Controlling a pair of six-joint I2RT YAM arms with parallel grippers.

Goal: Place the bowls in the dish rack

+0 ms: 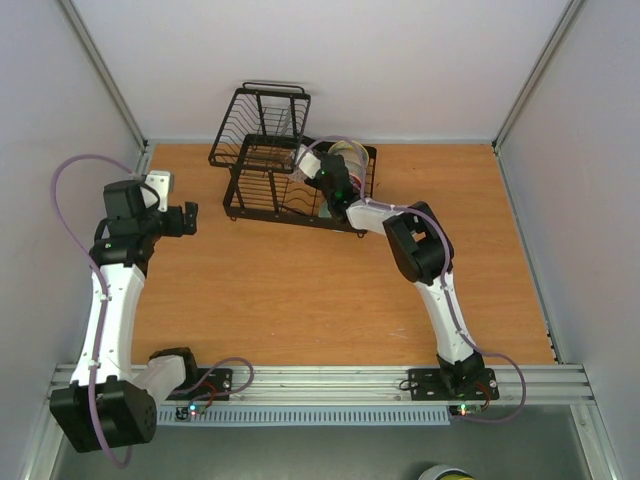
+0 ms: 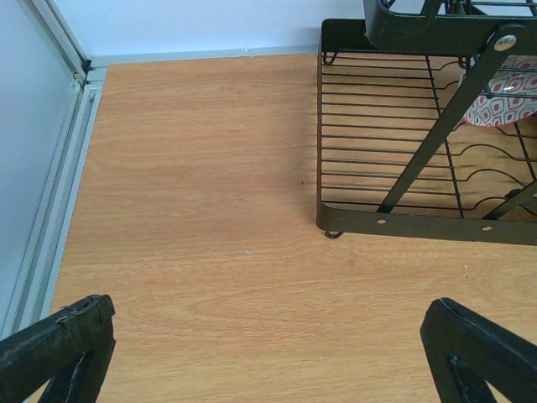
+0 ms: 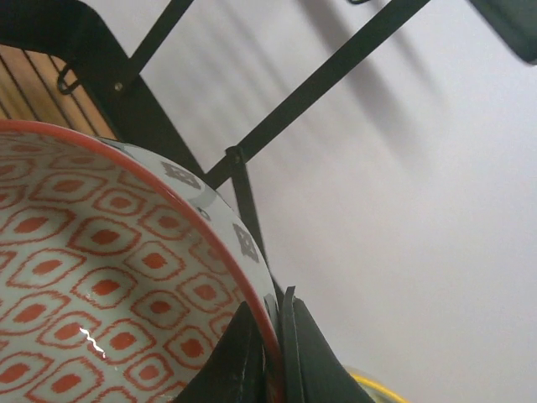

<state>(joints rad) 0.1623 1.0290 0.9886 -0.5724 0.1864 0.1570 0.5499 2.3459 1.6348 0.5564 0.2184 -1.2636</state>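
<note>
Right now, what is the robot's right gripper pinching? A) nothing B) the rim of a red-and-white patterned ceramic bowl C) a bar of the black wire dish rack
B: the right wrist view shows the right gripper closed on the rim of the red-and-white patterned ceramic bowl.

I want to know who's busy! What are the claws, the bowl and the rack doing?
Dish rack: upright on the table.
Red-and-white bowl: tilted on edge in the rack.
Right claw: shut on that bowl's rim.
Left claw: open, empty, over the table.
</note>
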